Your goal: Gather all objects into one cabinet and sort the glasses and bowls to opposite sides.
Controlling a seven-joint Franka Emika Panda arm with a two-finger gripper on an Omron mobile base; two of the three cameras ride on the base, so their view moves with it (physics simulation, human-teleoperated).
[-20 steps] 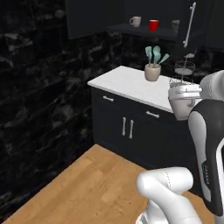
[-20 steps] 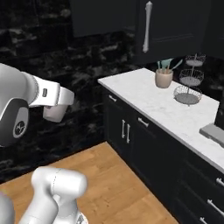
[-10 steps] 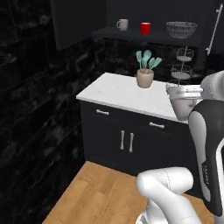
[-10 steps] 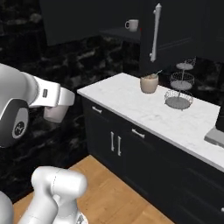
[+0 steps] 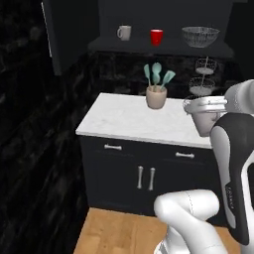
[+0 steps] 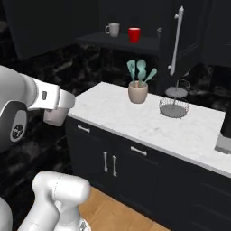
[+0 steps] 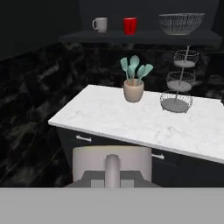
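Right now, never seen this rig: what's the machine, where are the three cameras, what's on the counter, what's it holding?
A rendered kitchen. The machine is a white arm on a driving base. Two cameras ride behind it, left and right; the third sits on the hand. Its gripper is shut on a pale mug. On the white counter stand a utensil pot with teal spoons and a tiered wire basket stand. On the open cabinet's shelf sit a grey mug, a red mug and a wire-mesh bowl.

Three mugs point(image 7: 100, 24), one mesh bowl point(image 7: 180, 23)
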